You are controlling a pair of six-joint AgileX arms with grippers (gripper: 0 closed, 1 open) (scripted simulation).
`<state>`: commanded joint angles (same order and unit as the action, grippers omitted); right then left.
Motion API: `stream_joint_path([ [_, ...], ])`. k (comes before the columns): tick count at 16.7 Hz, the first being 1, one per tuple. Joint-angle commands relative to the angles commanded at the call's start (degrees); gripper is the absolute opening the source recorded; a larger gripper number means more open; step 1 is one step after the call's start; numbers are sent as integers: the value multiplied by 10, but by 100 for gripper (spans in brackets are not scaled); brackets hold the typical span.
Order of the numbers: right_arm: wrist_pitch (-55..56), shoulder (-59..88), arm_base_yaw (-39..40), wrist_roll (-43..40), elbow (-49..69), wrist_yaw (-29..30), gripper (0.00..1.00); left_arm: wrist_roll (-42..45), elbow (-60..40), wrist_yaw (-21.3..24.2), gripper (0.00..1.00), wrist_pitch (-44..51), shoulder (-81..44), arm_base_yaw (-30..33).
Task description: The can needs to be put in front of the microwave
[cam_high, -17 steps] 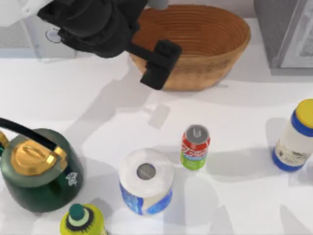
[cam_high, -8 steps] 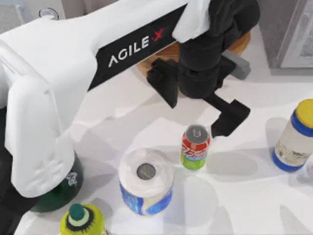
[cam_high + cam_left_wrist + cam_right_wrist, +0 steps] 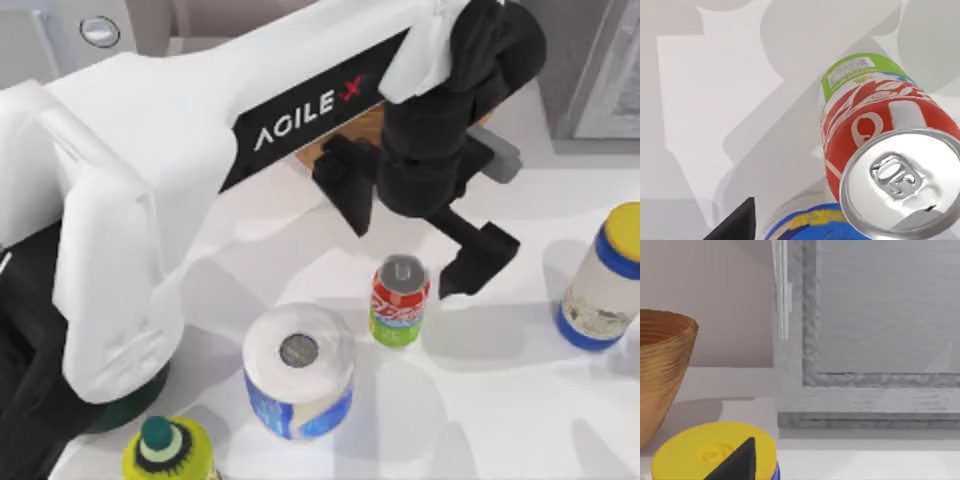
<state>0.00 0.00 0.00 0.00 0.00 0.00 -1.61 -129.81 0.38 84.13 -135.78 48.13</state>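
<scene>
The can (image 3: 400,300) stands upright mid-table, with a silver top, a red band and a green base. My left arm reaches across from the left, and my left gripper (image 3: 410,250) hovers just behind and above the can, open, with a finger on either side of it. The left wrist view shows the can (image 3: 880,150) close up with one dark fingertip (image 3: 735,225) beside it. The microwave (image 3: 60,40), light grey with a round knob, sits at the far left back corner. From the right arm, one dark fingertip (image 3: 737,465) shows above the yellow jar lid.
A white-blue paper roll (image 3: 298,370) stands close to the can's left. A yellow-capped jar (image 3: 605,285) is at the right edge and a darker grey appliance (image 3: 590,70) at back right. The wicker basket (image 3: 660,370), green kettle (image 3: 125,405) and yellow-green bottle (image 3: 168,450) crowd the rest.
My left arm swung from the back left over the basket to above the can, then sank slightly toward it. The can and the other objects stayed put.
</scene>
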Motion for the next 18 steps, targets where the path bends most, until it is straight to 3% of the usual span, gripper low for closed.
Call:
stream_joint_path([
  [9,0,0,0,0,0,0,100,1,135,0,100,-132,3,2],
  [13,0,0,0,0,0,0,100,1,141,0,100,-138,3,2],
  [18,0,0,0,0,0,0,100,1,141,0,62,-138,3,2],
])
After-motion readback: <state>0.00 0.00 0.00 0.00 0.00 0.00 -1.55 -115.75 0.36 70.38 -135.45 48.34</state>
